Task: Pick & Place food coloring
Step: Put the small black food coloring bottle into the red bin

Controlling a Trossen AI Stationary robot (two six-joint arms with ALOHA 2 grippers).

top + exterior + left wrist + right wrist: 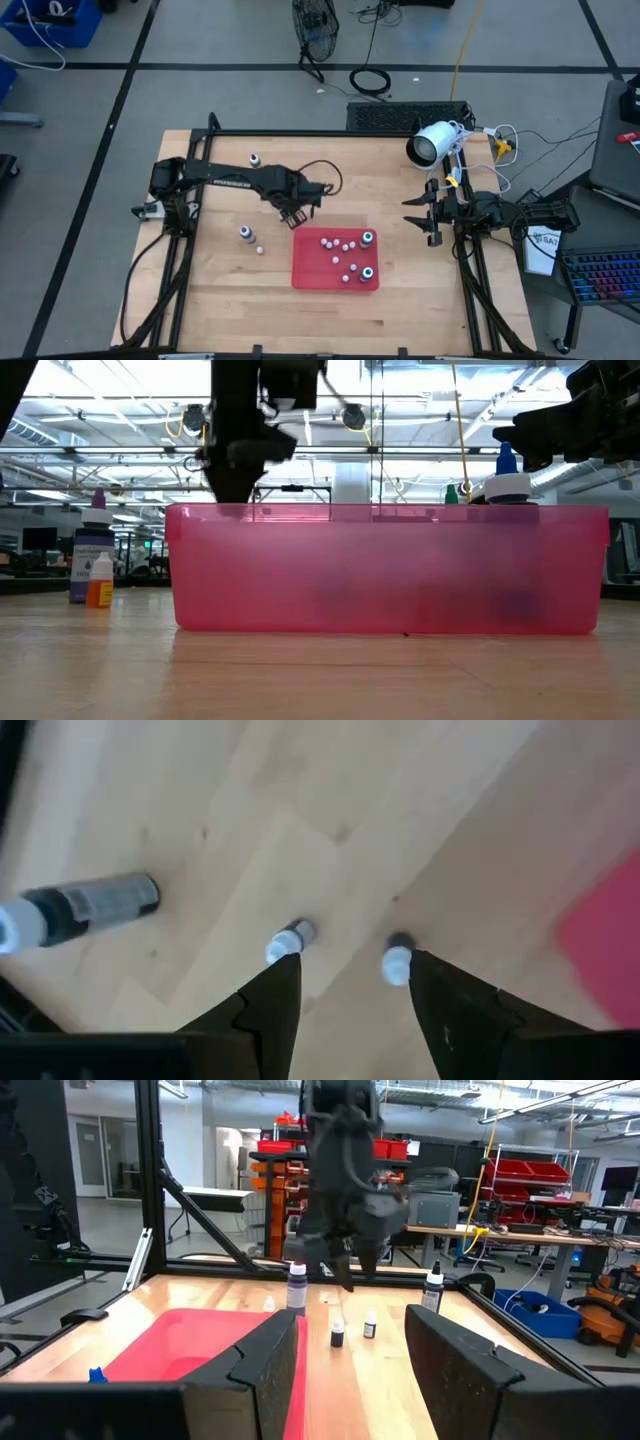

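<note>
Bench [230, 290]: pale wood planks, black frame at edges
Tray [310, 272]: flat red plastic, translucent walls; holds several food coloring bottles [367, 238]
Left hand [297, 212]: fingers spread, empty; above bench just beside tray; two tiny bottles [288, 941] lie below it
Right hand [428, 212]: spread, empty, at bench's right edge

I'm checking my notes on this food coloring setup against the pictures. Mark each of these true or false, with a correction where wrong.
1. The red tray already holds several bottles. True.
2. The left gripper hangs over the middle of the tray. False: it is above bare table, beside the tray's far left corner.
3. The left gripper's fingers clamp a bottle. False: they stand apart with nothing between them.
4. A dark bottle stands alone near the table's far edge. True.
5. The right gripper waits at the right, off the tray. True.
</note>
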